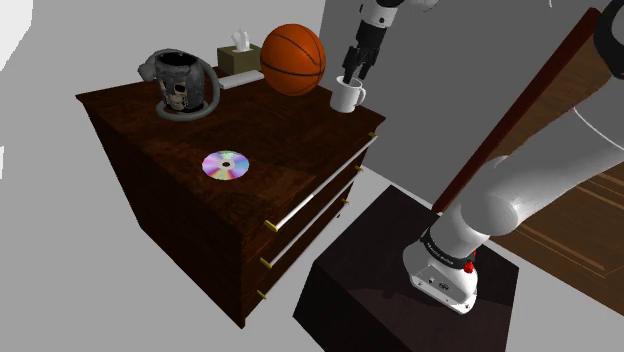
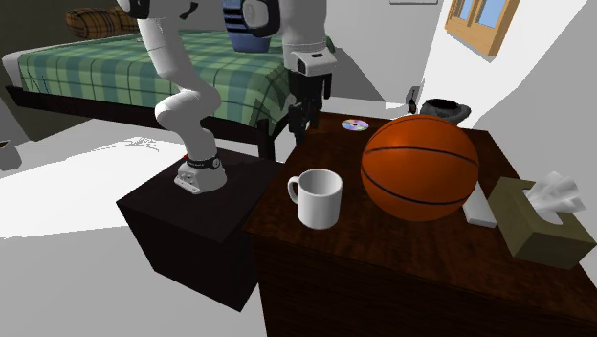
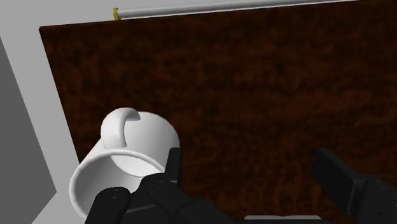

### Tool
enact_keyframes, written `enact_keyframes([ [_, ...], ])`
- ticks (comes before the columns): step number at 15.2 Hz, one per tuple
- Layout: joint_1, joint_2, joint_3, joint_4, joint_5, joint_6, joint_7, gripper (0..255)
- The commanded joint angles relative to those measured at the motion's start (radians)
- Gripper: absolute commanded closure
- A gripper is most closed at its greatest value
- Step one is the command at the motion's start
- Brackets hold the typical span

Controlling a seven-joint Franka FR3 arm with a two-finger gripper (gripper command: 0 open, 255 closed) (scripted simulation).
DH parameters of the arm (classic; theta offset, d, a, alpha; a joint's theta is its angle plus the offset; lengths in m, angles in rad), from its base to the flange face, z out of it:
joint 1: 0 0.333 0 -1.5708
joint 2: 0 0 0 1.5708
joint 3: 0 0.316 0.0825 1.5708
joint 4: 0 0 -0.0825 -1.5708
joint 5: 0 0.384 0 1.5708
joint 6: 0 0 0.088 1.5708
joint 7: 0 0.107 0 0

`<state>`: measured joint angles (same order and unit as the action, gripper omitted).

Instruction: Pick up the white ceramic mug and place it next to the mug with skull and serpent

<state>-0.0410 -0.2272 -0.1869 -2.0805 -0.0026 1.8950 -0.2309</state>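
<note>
Dresser [image 1: 150, 135] of dark wood carries everything in the shoulder view. The white mug [image 1: 347, 97] stands upright at the corner nearest the arm, just beside a basketball [image 1: 293, 58]. The gripper [image 1: 351, 74] hangs above and to one side of its rim, pointing down. The skull mug [image 1: 183, 85] sits well apart toward that view's left. A shiny disc [image 1: 226, 165] lies on the open top lower in the view, and a tissue box [image 1: 238, 58] stands behind the ball.

In the second exterior view the white mug [image 2: 319, 197] is nearest the camera, handle toward that view's left, and the gripper [image 2: 300, 127] hangs behind and above it. This view adds a bed [image 2: 115, 67] with a green plaid cover beyond the stand [image 2: 191, 225].

The wrist view gives the fingers plainly: they are spread wide and grasp nothing. The white mug [image 3: 124, 159] lies to the outer side of one finger [image 3: 172, 162], whose tip overlaps the mug's wall; whether they touch I cannot tell. Bare dresser top shows between the two fingers.
</note>
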Motion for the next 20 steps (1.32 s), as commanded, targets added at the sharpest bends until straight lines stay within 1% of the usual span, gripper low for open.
enact_keyframes([
  [1,-0.005,0.075,-0.014,0.049,0.0,0.019,-0.026,0],
  [6,-0.024,0.272,-0.043,0.219,0.015,0.03,-0.09,0],
  [7,-0.025,0.278,-0.043,0.224,0.015,0.03,-0.092,0],
  [14,-0.027,0.302,-0.043,0.15,0.022,0.127,-0.097,0],
  [20,-0.027,0.302,-0.043,0.15,0.022,0.127,-0.097,0],
])
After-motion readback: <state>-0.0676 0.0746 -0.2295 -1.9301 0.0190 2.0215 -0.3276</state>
